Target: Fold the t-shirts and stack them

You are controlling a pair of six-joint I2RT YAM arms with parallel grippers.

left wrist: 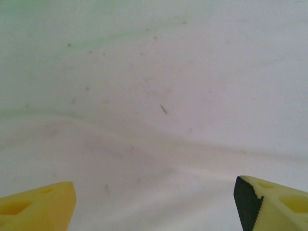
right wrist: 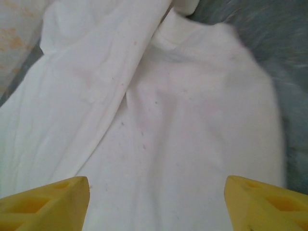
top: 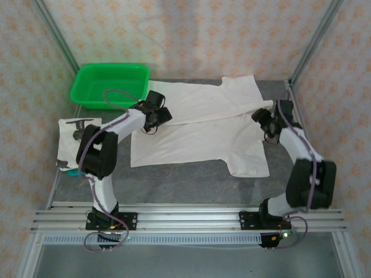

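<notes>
Basket [top: 107, 87] at ten o'clock and folded t-shirt [top: 68, 145] at nine show from overhead; up close, left tool [left wrist: 154, 207] and right tool [right wrist: 156, 202] gape wide above the spread t-shirt [top: 197, 136], holding nothing.

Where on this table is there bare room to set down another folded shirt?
The widest bare strip of table runs between the spread t-shirt and the metal rail. A smaller patch lies in the far right corner. The left side is crowded: green basket, folded t-shirt, left arm.
</notes>
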